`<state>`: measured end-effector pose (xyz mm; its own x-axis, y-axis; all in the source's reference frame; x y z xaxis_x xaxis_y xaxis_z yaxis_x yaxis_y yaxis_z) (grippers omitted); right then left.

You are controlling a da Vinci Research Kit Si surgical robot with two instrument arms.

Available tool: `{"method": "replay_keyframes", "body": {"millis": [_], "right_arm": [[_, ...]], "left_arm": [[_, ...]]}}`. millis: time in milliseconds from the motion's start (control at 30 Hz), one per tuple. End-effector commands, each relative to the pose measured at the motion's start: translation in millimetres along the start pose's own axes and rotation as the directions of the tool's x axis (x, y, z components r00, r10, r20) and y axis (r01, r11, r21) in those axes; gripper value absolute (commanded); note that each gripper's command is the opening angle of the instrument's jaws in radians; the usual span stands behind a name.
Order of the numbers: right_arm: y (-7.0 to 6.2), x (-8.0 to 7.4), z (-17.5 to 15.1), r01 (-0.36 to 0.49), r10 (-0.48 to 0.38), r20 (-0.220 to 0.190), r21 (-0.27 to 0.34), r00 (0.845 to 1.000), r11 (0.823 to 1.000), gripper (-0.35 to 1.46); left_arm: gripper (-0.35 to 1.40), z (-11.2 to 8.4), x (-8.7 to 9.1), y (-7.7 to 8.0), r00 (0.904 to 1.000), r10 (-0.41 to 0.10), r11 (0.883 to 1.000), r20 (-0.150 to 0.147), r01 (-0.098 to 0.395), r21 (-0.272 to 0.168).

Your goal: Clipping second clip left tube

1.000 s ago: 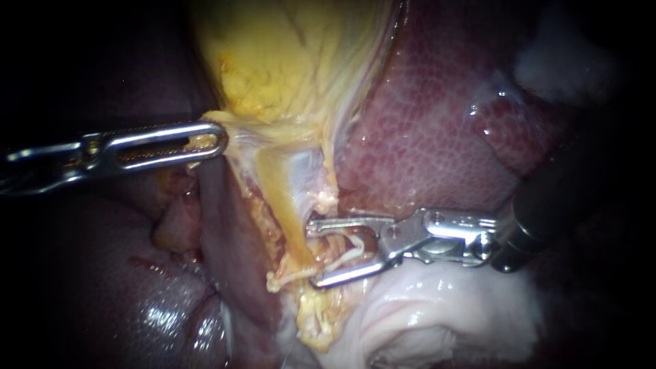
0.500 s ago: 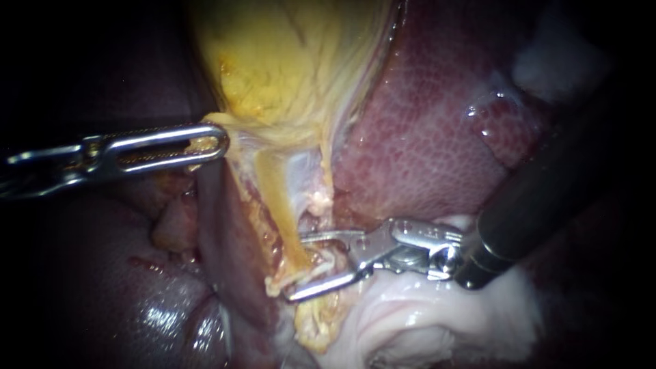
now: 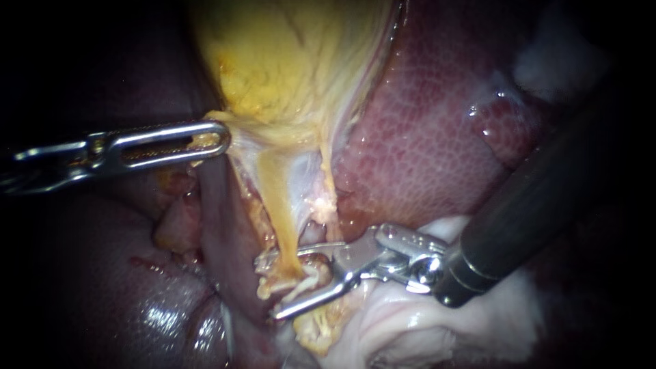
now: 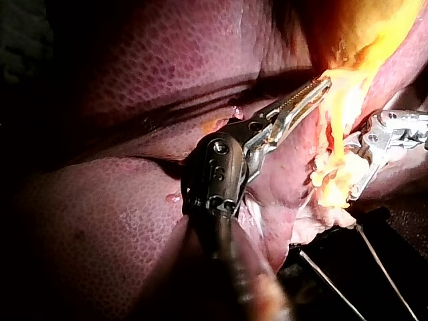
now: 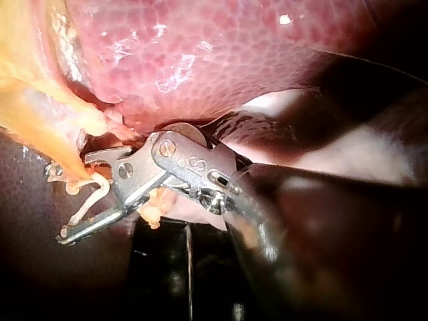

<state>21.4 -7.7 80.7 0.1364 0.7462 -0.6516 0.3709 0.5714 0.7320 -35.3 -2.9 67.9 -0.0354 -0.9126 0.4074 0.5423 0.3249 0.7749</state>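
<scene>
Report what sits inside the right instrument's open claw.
Inside the right instrument's claw lie the yellow tube's lower end and pale stringy tissue. The tube crosses over the upper half, hiding part of it and whatever lies behind.

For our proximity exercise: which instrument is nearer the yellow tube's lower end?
Right. The right instrument straddles the yellow tube there, jaws open; the left instrument grips the gallbladder higher up.

Our left instrument (image 3: pixel 217 140) shows polished steel: a long slotted jaw with toothed edges, on a dark round wrist with small screws. Our right instrument (image 3: pixel 273 283) gleams silver too, its hinge pinned, its shaft dark and glossy.
</scene>
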Motion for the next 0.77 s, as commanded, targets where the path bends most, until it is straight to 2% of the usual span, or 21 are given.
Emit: {"method": "replay_keyframes", "body": {"millis": [33, 100, 133, 200, 233, 767], "right_arm": [[0.1, -0.1, -0.1, 0.000, 0.000, 0.009, -0.008, 1.000, 1.000, 0.56], [0.3, -0.2, -0.4, -0.001, 0.002, 0.022, -0.016, 1.000, 1.000, 0.46], [0.3, -0.3, -0.6, -0.002, 0.002, 0.030, -0.012, 1.000, 1.000, 0.29], [0.2, -0.4, -1.2, -0.009, 0.007, 0.093, 0.017, 0.996, 1.000, -0.20], [0.3, -0.5, -1.4, -0.008, 0.008, 0.102, 0.003, 0.995, 1.000, -0.35], [0.5, -0.6, -1.7, -0.013, 0.014, 0.106, -0.003, 0.994, 1.000, -0.34]], "left_arm": [[-0.35, 0.0, 0.0, 0.0, 1.0000, 0.000, 1.000, 0.001, 0.000, -0.001], [-0.35, 0.0, 0.0, 0.0, 1.0000, 0.000, 1.000, 0.001, 0.000, -0.001], [-0.35, 0.0, 0.0, 0.0, 1.0000, 0.000, 1.000, 0.001, 0.000, -0.001], [-0.35, 0.0, 0.0, 0.0, 1.0000, 0.000, 1.000, 0.001, 0.000, -0.001], [-0.35, 0.0, 0.0, 0.0, 1.0000, 0.000, 1.000, 0.001, 0.000, -0.001], [-0.35, 0.0, 0.1, 0.0, 1.0000, 0.001, 1.000, 0.001, -0.001, -0.002]]}}
